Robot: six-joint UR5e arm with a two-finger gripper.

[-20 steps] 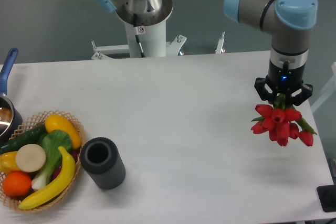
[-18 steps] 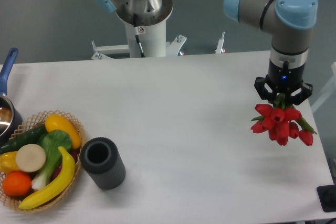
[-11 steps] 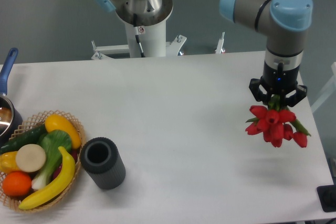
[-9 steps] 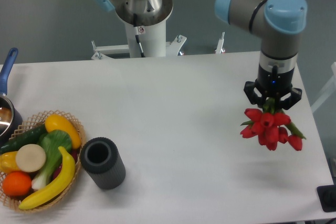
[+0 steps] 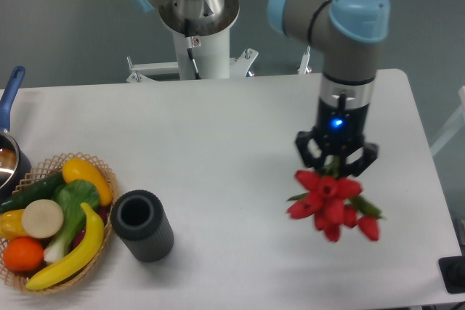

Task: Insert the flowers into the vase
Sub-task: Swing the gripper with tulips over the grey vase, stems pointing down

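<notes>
Here the gripper point(image 5: 336, 165) hangs over the right half of the white counter point(image 5: 240, 128), pointing down at a tilt, and its fingers point(image 5: 312, 157) are drawn in narrow around the stems of the flowers point(image 5: 331, 201) — the bunch is clamped between them, with a bit of green stem showing in the gap. The red buds hang just below the fingers, spreading wider than the gripper, with a green leaf sticking out to the lower right. The flowers are in the air, clear of the counter, and a faint shadow lies on the surface beneath them. A blue light shows on the wrist above the fingers.

The vase point(image 5: 142, 225) stands upright near the front left of the counter, well apart from the flowers, its dark round mouth open upward and nothing in it. Just beside it on the left — touching or nearly so — is a wicker basket point(image 5: 102, 172) with a banana point(image 5: 73, 252), an orange point(image 5: 23, 254), green vegetables and other produce. At the far left edge a metal pot point(image 5: 9, 161) with a blue handle is partly cut off by the frame. The arm's white base point(image 5: 200, 34) stands behind the counter's back edge.
</notes>
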